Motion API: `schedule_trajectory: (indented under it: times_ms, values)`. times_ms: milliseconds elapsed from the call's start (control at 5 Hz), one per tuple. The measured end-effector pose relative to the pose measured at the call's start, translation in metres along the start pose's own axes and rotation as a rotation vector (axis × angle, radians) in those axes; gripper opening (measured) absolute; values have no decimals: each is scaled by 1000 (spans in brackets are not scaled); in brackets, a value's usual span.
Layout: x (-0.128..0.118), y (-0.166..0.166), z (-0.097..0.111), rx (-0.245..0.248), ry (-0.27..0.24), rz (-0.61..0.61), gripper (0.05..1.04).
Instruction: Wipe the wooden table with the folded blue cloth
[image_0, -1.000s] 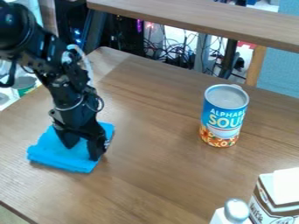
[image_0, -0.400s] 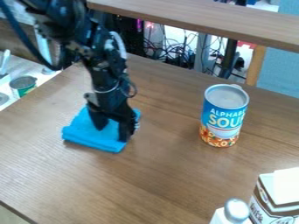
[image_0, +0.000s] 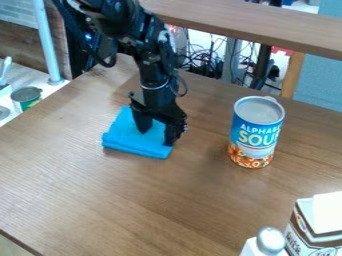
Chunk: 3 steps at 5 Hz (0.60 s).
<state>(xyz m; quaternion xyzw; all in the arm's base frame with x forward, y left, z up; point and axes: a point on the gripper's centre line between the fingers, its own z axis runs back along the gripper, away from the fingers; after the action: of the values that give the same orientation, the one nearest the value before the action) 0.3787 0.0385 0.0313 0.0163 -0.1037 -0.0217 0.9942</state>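
Camera view: a black robot arm comes in from the top, left of centre, over a brown wood-grain table. It bends downward at a steep slant, and its black two-finger gripper points down at the tabletop. The fingers are spread apart, with blue material visible in the gap, their tips at a folded, bright blue cloth. The cloth lies left of centre on the table, its thick folded edge facing the viewer. One finger comes down over its middle, the other at its right-hand side.

The handling of the cloth appears to be under way: the gripper is at the cloth, and moving clear of it remains undone. Whether the cloth is in its final place cannot be judged.

To the right, well apart, stands an upright blue soup can with an orange lower band. Near the bottom right corner are a white bottle with a grey cap and a brown-and-white carton.
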Motion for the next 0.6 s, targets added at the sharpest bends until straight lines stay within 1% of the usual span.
schedule_trajectory:
  times_ms: [200, 400, 600]
  values:
    - [18, -1, -6, -12, 18, -11, 1001]
    - [25, 1, -8, -11, 26, -9, 1001]
    - [19, 0, -9, -9, 16, -14, 1001]
